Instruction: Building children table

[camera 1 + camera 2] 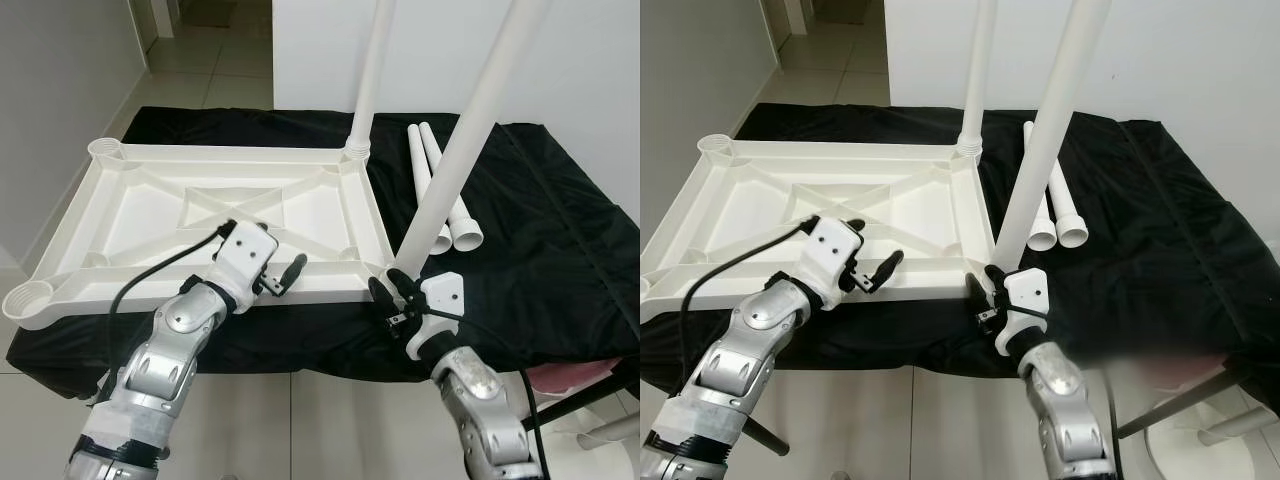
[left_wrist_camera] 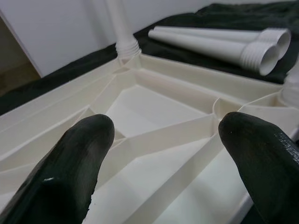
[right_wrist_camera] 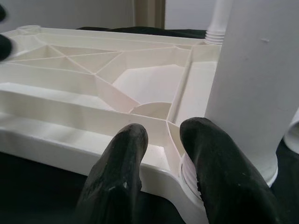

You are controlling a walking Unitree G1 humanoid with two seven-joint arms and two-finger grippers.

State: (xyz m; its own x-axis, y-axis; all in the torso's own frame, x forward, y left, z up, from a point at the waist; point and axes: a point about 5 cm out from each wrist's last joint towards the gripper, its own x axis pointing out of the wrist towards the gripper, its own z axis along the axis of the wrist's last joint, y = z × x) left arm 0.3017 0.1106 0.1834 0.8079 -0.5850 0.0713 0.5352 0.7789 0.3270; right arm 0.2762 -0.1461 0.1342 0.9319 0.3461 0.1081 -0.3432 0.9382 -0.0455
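Note:
A white plastic tabletop (image 1: 150,215) lies upside down on a black-covered table. One white leg (image 1: 368,80) stands in its far right corner socket. A second leg (image 1: 465,130) stands tilted at the near right corner. Two loose legs (image 1: 438,185) lie side by side on the cloth to the right. My left gripper (image 1: 285,277) hovers open over the tabletop's near rim, with ribs showing between its fingers (image 2: 74,158). My right gripper (image 1: 392,290) sits at the near right corner with its jaws a little apart, and one finger (image 3: 215,172) rests against the leg's threaded base.
The black cloth (image 1: 545,220) covers the table out to its right and near edges. A white wall rises right behind the table, and tiled floor (image 1: 215,60) leads off at the far left. Something pink (image 1: 575,378) sits low under the table's right end.

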